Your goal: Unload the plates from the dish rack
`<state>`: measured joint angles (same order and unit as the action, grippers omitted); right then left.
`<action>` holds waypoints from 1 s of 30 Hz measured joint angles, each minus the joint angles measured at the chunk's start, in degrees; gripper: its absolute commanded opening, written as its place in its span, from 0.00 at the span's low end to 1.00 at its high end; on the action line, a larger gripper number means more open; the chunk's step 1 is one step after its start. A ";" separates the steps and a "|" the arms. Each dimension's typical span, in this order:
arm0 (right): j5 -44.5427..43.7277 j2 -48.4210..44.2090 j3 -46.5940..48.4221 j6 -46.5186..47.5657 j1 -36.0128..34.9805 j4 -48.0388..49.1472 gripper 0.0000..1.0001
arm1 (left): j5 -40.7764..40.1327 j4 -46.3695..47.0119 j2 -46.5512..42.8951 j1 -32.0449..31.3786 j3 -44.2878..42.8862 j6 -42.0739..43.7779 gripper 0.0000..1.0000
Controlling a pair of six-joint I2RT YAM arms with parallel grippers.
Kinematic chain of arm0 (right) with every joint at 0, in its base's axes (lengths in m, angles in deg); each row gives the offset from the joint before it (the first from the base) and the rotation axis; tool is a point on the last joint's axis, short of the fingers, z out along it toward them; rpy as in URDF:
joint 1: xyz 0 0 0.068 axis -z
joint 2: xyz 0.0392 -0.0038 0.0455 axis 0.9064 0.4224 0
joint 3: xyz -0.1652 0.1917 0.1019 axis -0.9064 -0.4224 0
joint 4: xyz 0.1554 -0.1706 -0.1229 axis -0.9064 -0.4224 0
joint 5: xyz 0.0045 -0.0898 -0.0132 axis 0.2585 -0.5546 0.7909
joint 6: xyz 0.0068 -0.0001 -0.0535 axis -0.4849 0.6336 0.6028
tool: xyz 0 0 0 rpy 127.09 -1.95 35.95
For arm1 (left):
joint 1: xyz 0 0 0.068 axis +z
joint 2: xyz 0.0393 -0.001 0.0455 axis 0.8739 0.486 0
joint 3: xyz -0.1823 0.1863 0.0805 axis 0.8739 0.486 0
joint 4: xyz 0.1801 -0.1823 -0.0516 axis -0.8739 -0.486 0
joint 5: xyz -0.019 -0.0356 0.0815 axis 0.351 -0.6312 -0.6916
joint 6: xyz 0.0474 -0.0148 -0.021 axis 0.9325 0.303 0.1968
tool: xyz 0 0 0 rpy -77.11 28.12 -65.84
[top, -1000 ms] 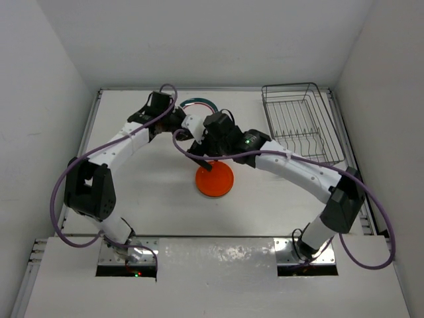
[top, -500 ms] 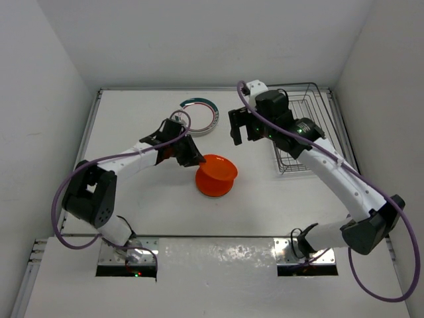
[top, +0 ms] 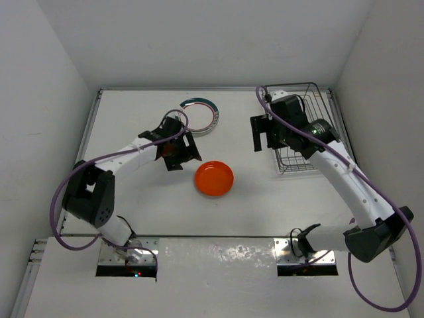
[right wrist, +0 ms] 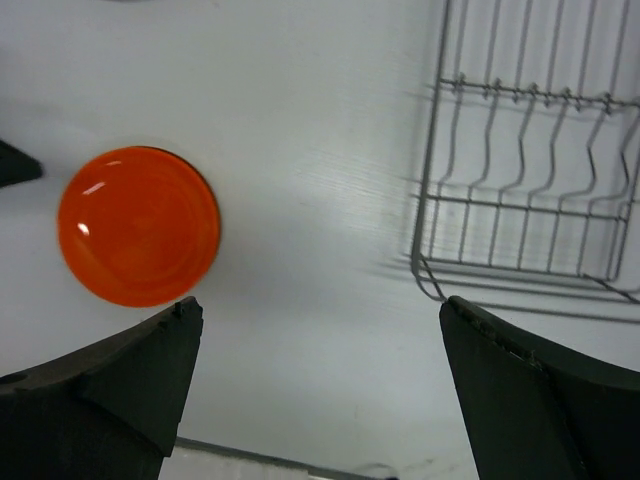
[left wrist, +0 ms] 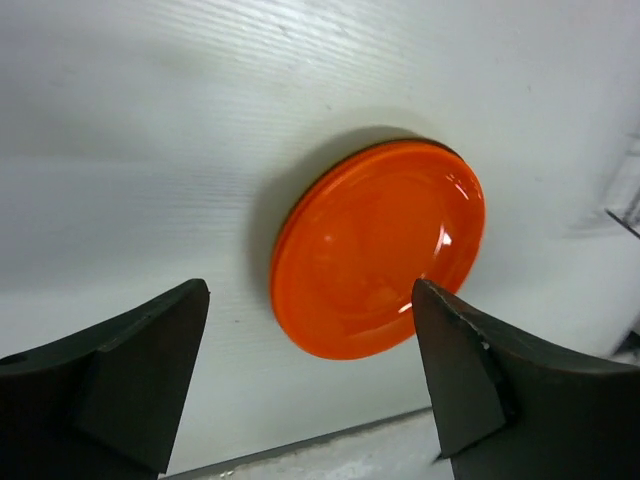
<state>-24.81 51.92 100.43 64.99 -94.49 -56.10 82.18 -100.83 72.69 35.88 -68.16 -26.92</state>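
Note:
An orange-red plate [top: 214, 178] lies flat on the white table, and a second rim seems to show under it in the left wrist view [left wrist: 378, 248]. My left gripper [top: 181, 154] sits just left of it, open and empty [left wrist: 310, 290]. A white plate with a teal rim [top: 201, 114] lies farther back. The dish rack [top: 306, 142] stands at the back right, partly hidden by my right arm. No plates show in its visible part [right wrist: 530, 170]. My right gripper [top: 263, 135] hangs open and empty [right wrist: 320, 300] just left of the rack, with the orange plate [right wrist: 138, 227] off to its left.
White walls close in the table on the left, back and right. The left arm's purple cable loops beside the teal-rimmed plate. A metal strip with both arm bases runs along the near edge.
My left gripper has opened and let go of the orange plate, which went from tilted to flat. The right arm has swung from the table's middle over to the rack.

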 measured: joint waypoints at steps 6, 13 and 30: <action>-8.37 0.09 2.93 -0.96 0.90 -9.92 0.99 | -16.00 -13.79 -0.85 3.17 -17.16 5.62 0.92; -16.02 -6.23 4.42 -2.10 0.90 -16.02 0.99 | -34.32 -20.41 -9.92 15.21 -24.09 10.95 1.00; -20.92 -21.00 3.48 -3.74 0.90 -20.35 0.99 | -44.96 -25.31 -29.40 14.99 -12.70 10.62 1.00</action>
<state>-45.73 30.92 103.90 61.25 -93.59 -76.45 37.22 -126.14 43.29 50.88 -80.86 -16.29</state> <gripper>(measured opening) 0.986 0.999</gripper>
